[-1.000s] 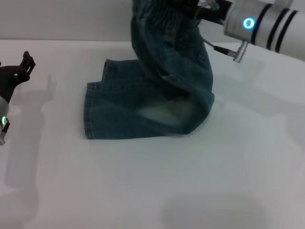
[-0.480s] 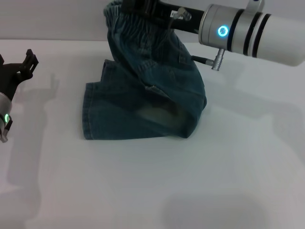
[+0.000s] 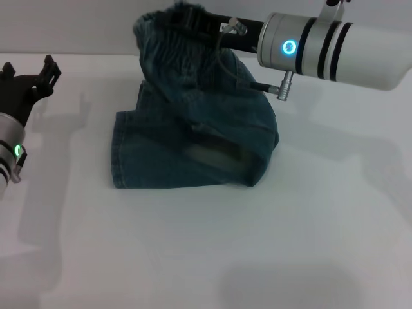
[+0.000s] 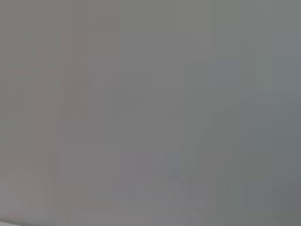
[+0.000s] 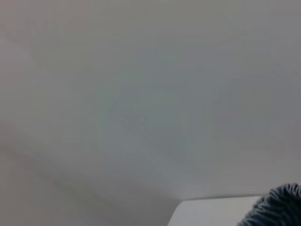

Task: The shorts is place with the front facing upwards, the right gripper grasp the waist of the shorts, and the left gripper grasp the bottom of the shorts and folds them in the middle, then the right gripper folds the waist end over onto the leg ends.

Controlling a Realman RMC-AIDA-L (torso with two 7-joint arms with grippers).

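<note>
The shorts (image 3: pixel 193 145) are blue-green denim, folded lengthwise on the white table (image 3: pixel 257 244). Their leg ends (image 3: pixel 120 149) lie flat at the left. My right gripper (image 3: pixel 190 22) is shut on the waist of the shorts (image 3: pixel 164 38) and holds the gathered band up in the air above the leg part, so the cloth arches over a fold (image 3: pixel 264 151) on the right. In the right wrist view a bit of denim (image 5: pixel 277 209) shows at one corner. My left gripper (image 3: pixel 29 69) stands open and holds nothing at the far left, well apart from the shorts.
The white table runs wide in front of and to the right of the shorts. A grey wall (image 3: pixel 77 26) stands behind its back edge. The left wrist view shows only a plain grey surface.
The right gripper has carried the waist leftward and lower, over the leg part. The fold on the right is still there. The left gripper has shifted slightly upward.
</note>
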